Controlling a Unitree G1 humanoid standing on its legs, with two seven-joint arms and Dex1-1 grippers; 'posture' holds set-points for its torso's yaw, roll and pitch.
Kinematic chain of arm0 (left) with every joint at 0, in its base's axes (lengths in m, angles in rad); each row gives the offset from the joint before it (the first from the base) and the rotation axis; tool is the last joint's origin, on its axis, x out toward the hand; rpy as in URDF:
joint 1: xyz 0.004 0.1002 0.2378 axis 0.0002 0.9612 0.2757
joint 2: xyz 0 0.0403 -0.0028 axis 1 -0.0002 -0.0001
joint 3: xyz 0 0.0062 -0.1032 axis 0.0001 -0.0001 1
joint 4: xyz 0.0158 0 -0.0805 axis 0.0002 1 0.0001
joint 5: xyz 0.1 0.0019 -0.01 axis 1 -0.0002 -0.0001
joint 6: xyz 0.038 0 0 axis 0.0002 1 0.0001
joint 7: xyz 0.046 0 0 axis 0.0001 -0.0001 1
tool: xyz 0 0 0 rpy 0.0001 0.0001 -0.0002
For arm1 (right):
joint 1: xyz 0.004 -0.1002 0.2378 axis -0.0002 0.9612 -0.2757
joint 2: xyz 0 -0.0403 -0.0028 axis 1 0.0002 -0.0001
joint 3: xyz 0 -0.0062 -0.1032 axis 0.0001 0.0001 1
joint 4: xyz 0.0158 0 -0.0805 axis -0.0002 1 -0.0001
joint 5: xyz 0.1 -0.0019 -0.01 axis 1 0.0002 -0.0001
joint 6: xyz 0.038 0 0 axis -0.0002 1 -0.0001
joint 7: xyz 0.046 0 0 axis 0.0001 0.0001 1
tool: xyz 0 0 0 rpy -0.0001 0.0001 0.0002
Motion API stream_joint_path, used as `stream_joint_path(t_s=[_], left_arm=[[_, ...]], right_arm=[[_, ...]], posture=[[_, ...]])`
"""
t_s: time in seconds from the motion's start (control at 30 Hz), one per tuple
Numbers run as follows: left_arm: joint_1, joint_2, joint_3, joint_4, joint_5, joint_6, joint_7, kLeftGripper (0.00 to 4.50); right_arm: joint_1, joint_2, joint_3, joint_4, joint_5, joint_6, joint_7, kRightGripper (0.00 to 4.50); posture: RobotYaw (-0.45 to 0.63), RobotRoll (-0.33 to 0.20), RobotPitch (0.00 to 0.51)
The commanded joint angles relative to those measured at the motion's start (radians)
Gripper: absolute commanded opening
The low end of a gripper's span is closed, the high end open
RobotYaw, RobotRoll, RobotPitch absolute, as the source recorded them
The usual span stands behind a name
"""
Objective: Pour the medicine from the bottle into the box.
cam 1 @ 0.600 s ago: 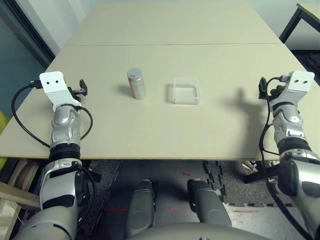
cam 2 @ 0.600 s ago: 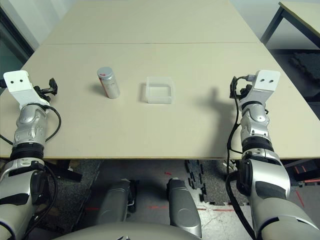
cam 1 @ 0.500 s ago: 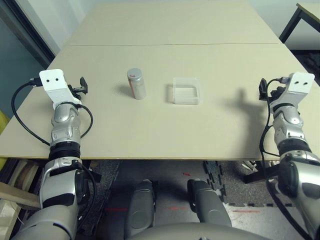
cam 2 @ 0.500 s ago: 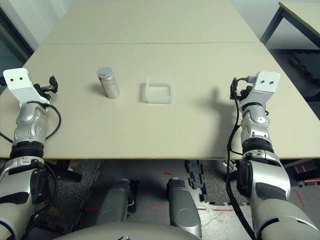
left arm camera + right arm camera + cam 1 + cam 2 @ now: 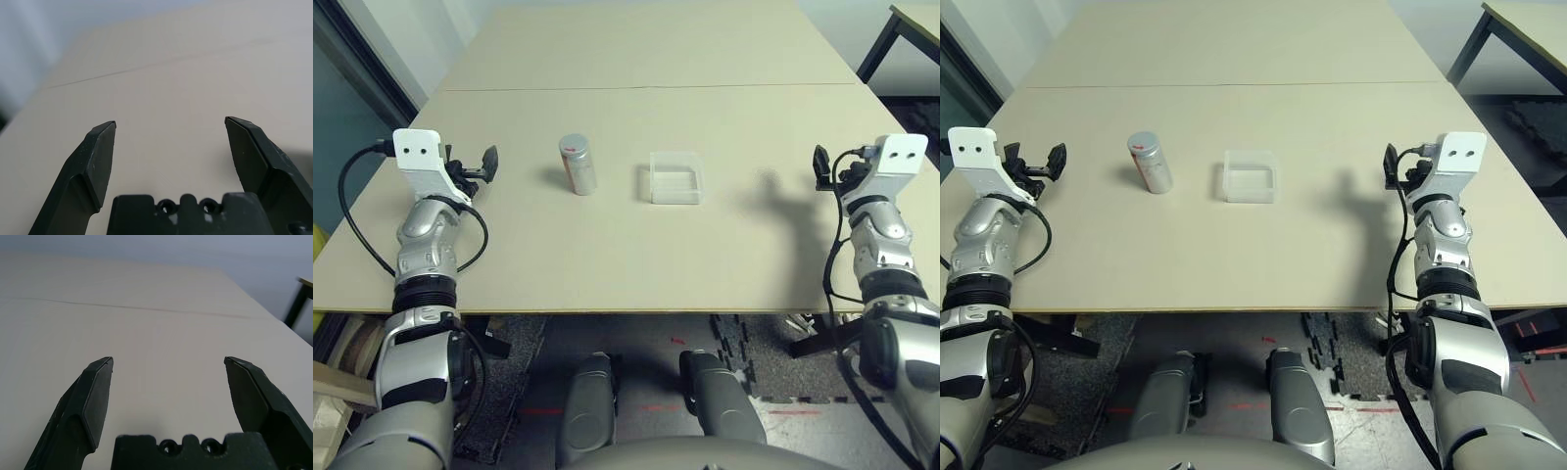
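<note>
At the left edge of the tabletop (image 5: 607, 245) the left hand (image 5: 489, 163) hovered with its two fingers (image 5: 98, 161) spread wide apart and nothing between them. It pointed about level toward the far side of the table, and the bottle (image 5: 578, 164) stood a little way off to its right, near but not touching. I judged that this hand was placed so because it was the closer one to the bottle and could take it from the side.

On the opposite side the right hand (image 5: 820, 166) hung above the right part of the tabletop, also with fingers (image 5: 95, 401) wide apart and empty. Its wrist view looked over bare surface, so it was well apart from both things.

Between the two hands, the bottle stood upright with its grey cap on top, the red mark just under the cap. Just beside it, toward the right hand, the box (image 5: 675, 177) lay flat and open upward, apart from the bottle. This order made sense to me: the bottle would only need to be tipped sideways over the box. The medicine could not be seen; probably it was inside the closed bottle. The cap seemed to be on, so I judged that it had to come off before any pouring, perhaps a job for the free right hand.
</note>
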Motion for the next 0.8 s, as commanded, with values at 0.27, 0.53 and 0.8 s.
stream_joint_path(t_s=[0.27, 0.53, 0.8], left_arm=[[0.018, 0.016, -0.082, -0.025, -0.033, 0.021, -0.332, 4.46], [-0.025, -0.018, -0.119, -0.007, -0.051, 0.046, -0.478, 4.46], [-0.087, -0.077, -0.144, 0.091, -0.022, 0.009, -0.492, 4.46]], right_arm=[[0.024, -0.030, 0.091, -0.310, 0.062, 0.238, 0.252, 4.50], [0.016, -0.033, 0.141, -0.415, 0.065, 0.328, 0.331, 4.50], [0.065, -0.034, 0.151, -0.494, 0.061, 0.392, 0.342, 4.50]], posture=[[-0.10, 0.000, 0.138], [-0.12, 0.000, 0.159], [-0.15, 0.000, 0.190]])
